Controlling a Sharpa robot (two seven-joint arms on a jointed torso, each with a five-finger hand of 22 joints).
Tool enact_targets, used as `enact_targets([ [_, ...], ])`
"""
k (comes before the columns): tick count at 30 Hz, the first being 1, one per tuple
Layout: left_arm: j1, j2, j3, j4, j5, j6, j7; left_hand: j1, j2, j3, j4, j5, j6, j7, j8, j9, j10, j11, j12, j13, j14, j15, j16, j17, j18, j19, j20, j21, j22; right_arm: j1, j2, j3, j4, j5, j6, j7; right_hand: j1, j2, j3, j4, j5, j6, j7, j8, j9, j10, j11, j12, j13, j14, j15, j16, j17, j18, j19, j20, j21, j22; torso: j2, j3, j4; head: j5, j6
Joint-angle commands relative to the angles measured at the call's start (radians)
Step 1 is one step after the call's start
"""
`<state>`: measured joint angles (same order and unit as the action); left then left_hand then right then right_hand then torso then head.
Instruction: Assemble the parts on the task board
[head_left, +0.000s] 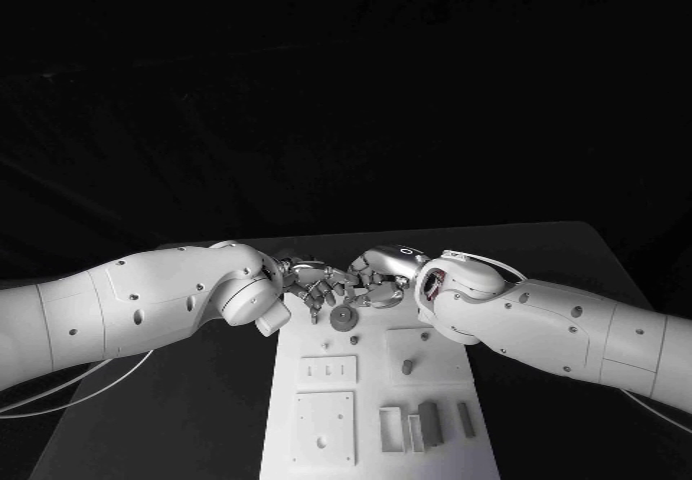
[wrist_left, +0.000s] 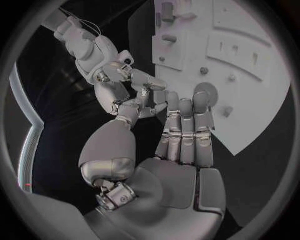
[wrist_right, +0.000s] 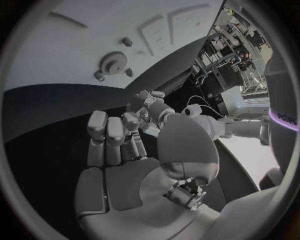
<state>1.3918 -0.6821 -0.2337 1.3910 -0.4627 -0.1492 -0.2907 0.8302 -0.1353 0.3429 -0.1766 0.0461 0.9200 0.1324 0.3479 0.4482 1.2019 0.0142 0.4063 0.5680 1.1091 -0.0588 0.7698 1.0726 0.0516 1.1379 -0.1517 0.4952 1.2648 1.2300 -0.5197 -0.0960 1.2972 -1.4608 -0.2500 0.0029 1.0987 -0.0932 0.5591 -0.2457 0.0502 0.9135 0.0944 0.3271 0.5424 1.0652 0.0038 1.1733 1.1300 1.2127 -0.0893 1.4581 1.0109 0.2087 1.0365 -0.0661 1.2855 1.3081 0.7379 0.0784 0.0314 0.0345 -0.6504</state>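
Head view: both hands, left hand (head_left: 307, 282) and right hand (head_left: 378, 280), meet fingertip to fingertip at the far end of the task board (head_left: 378, 440), just beyond a grey gear (head_left: 343, 319) seated on it; whether either grips anything cannot be told.

Left wrist view: fingers (wrist_left: 187, 120) extended, loose, over the gear.

Right wrist view: fingers (wrist_right: 112, 130) half-curled, apparently holding a small grey part, short of the gear. Crowded hands risk colliding or knocking the gear off its peg.

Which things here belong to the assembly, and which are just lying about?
Job:
task board
gear on the board
grey bars at the board's near end
left hand
right hand

Lying about:
black table
cables
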Motion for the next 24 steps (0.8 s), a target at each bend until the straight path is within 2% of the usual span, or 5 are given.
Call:
enact_targets([
  [1,0.001,0.006,0.0,0.006,0.002,0.021,-0.029,-0.006,-0.006,0.002,0.006,0.003,0.01,0.005,-0.002,-0.001,-0.028,0.021,-0.003,0.001,-0.006,0.002,0.005,-0.002,0.032,-0.006,-0.002,-0.004,0.001,0.0,0.005,0.001,0.003,-0.011,0.014,-0.009,-0.007,0.001,-0.002,-0.006,-0.001,0.035,0.025,0.001,0.001,-0.007,0.005,0.004,-0.002,0.002,-0.006,0.0,0.001,0.053,0.001,-0.002,0.002,0.012,0.0,0.0004,-0.0002,0.0,0.0],
  [5,0.001,0.01,0.0,0.005,-0.006,0.009,-0.044,-0.004,-0.007,0.009,0.006,0.003,0.027,-0.001,0.004,0.002,-0.018,0.015,0.004,0.006,-0.002,-0.002,0.019,-0.005,0.034,0.002,-0.004,0.0,0.007,0.0,0.008,0.002,0.005,-0.011,0.015,-0.011,-0.008,0.0,-0.002,-0.007,-0.001,0.037,0.025,0.001,0.001,-0.007,0.005,0.005,-0.002,0.002,-0.006,0.0,0.001,0.053,0.002,-0.002,0.002,0.012,0.0,0.0001,-0.0003,0.001,0.0],
  [10,0.001,0.009,0.0,0.005,-0.013,-0.002,-0.05,0.007,0.004,0.012,-0.007,0.003,0.052,-0.012,0.013,0.007,0.004,0.004,0.021,0.016,0.007,-0.009,0.04,-0.008,0.036,0.015,-0.009,0.008,0.017,0.0,0.009,0.002,0.008,-0.011,0.019,-0.014,-0.01,0.0,-0.003,-0.008,-0.001,0.039,0.024,0.002,0.002,-0.007,0.004,0.005,-0.003,0.002,-0.006,0.0,0.0,0.053,0.002,-0.002,0.002,0.012,0.0,0.0001,-0.0005,0.001,0.001],
  [19,0.001,0.014,0.0,0.009,-0.015,-0.003,-0.053,0.049,0.053,0.024,-0.053,0.003,0.079,-0.024,0.021,0.012,0.023,-0.007,0.042,0.031,0.017,-0.019,0.069,-0.015,0.034,0.032,-0.016,0.022,0.033,0.0,0.011,0.003,0.014,-0.012,0.02,-0.019,-0.013,0.001,-0.003,-0.01,-0.001,0.045,0.023,0.004,0.003,-0.007,0.003,0.005,-0.004,0.003,-0.007,0.0,0.002,0.053,0.003,-0.003,0.002,0.011,0.0,0.0004,-0.0007,0.002,0.001],
  [24,0.001,0.017,0.0,0.011,-0.015,-0.003,-0.052,0.07,0.067,0.041,-0.068,0.003,0.087,-0.027,0.021,0.012,0.027,-0.01,0.047,0.035,0.019,-0.022,0.079,-0.02,0.033,0.037,-0.019,0.025,0.038,-0.001,0.013,0.003,0.013,-0.012,0.023,-0.022,-0.014,0.001,-0.003,-0.011,-0.001,0.047,0.022,0.004,0.004,-0.007,0.002,0.006,-0.005,0.004,-0.008,0.0,0.002,0.053,0.004,-0.003,0.002,0.011,0.0,0.0001,-0.0009,0.004,0.001],
])
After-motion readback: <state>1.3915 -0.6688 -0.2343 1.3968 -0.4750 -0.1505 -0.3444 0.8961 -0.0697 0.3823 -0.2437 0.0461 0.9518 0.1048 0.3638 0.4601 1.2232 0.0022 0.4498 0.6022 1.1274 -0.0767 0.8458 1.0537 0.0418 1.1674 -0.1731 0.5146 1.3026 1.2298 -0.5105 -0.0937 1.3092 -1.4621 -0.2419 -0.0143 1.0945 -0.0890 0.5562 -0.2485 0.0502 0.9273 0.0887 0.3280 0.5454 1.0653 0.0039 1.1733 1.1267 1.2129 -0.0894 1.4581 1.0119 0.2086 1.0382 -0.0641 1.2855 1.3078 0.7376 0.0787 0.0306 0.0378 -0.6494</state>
